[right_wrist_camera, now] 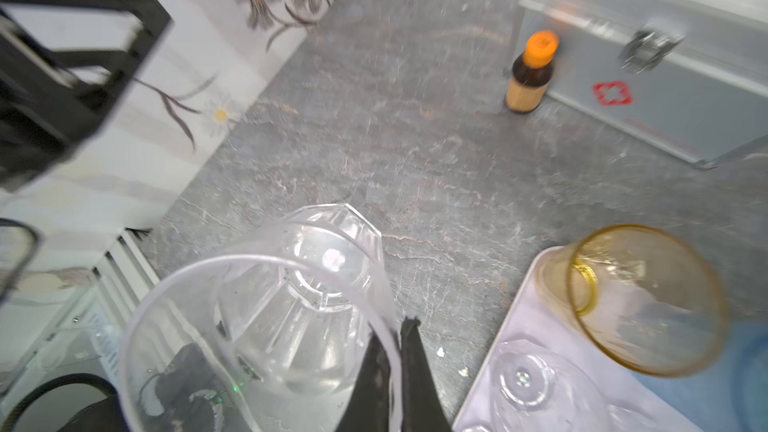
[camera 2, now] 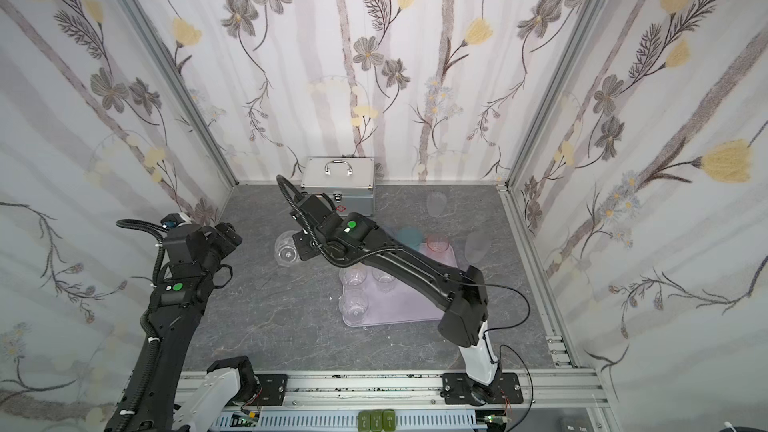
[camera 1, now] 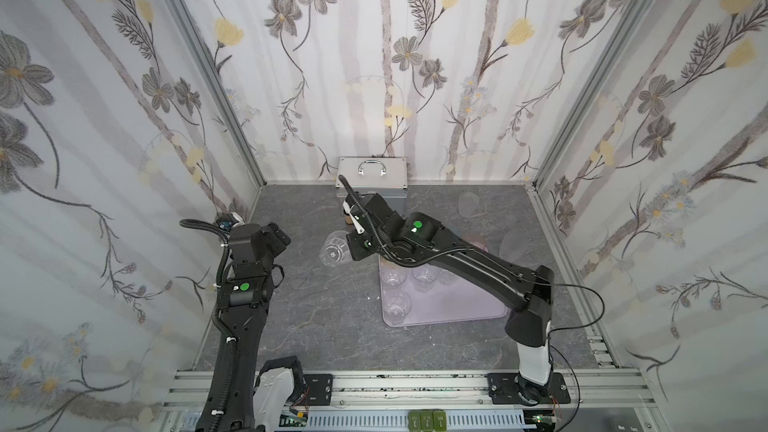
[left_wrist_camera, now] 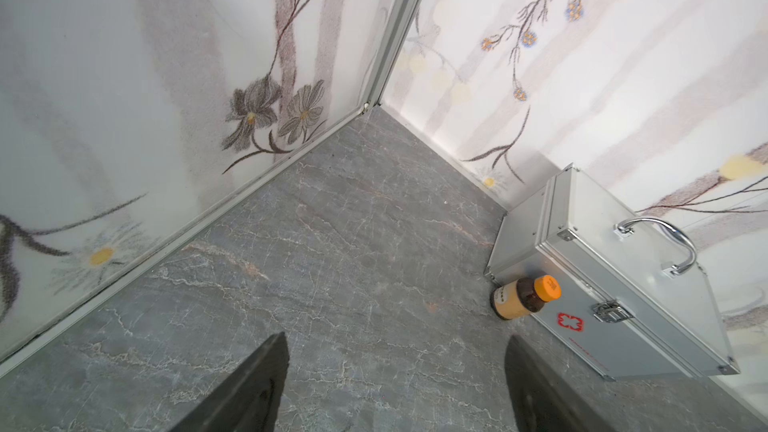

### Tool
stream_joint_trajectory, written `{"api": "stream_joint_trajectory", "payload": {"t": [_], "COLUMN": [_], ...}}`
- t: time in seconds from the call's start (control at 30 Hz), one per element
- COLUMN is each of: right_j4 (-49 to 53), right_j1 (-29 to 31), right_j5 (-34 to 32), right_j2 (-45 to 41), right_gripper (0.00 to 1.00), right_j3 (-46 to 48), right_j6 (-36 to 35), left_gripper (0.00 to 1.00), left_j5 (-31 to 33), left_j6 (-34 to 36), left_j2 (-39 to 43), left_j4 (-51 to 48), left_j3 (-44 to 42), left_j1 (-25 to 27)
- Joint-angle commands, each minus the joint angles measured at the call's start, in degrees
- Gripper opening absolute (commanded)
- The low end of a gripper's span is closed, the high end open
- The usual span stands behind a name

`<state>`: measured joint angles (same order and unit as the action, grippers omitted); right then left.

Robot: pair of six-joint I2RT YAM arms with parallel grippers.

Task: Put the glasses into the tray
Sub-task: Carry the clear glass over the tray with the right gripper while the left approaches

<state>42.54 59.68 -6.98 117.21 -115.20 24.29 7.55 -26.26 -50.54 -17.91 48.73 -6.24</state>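
My right gripper (right_wrist_camera: 395, 326) is shut on the rim of a short clear faceted glass (right_wrist_camera: 291, 301), held tilted above the grey table left of the tray; both top views show that glass (camera 1: 334, 249) (camera 2: 286, 252). The pale lilac tray (camera 1: 457, 303) (camera 2: 409, 305) holds four clear glasses (camera 1: 395, 277) at its left and middle. An amber glass (right_wrist_camera: 640, 297) and a blue one (right_wrist_camera: 748, 371) stand in it too, and teal (camera 2: 409, 236) and pink (camera 2: 436, 243) glasses at its far end. Two frosted glasses (camera 1: 468, 203) (camera 1: 513, 243) stand on the table. My left gripper (left_wrist_camera: 397, 367) is open and empty near the left wall.
A silver metal case (camera 1: 372, 178) with a handle stands against the back wall. A small brown bottle (left_wrist_camera: 525, 297) with an orange cap stands in front of it. Flowered walls close the table on three sides. My right arm reaches over the tray's far part.
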Motion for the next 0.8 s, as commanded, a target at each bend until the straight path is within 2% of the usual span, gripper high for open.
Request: {"api": "stream_joint_trajectory", "payload": {"t": [0.0, 0.27, 0.5, 0.63, 0.77], "right_j4": [3.38, 9.72, 14.63, 16.75, 12.7], "right_j1": [-1.65, -8.15, -12.21, -12.22, -12.21], "right_j5": [-3.19, -5.07, -2.25, -2.95, -2.6], "right_j2": [-5.86, -22.68, -36.06, -39.0, -38.54], "right_gripper": [0.0, 0.0, 0.0, 0.0, 0.0], "right_j3": [4.42, 19.07, 35.0, 41.77, 48.02], "right_j6": [-1.62, -0.81, 0.9, 0.93, 1.01], "left_gripper": [0.83, 0.82, 0.83, 0.85, 0.87], "left_j5": [2.17, 11.75, 19.32, 21.8, 22.14], "left_j6": [0.25, -4.22, -9.24, -11.64, -13.74], "left_j2": [0.79, -0.62, -7.79, -13.17, -17.25], "left_j4": [-1.77, -3.53, -3.36, -3.18, -2.75], "left_j3": [1.57, 1.47, 2.87, 3.91, 3.66], "left_j1": [5.07, 27.55, 45.15, 51.93, 54.67]}}
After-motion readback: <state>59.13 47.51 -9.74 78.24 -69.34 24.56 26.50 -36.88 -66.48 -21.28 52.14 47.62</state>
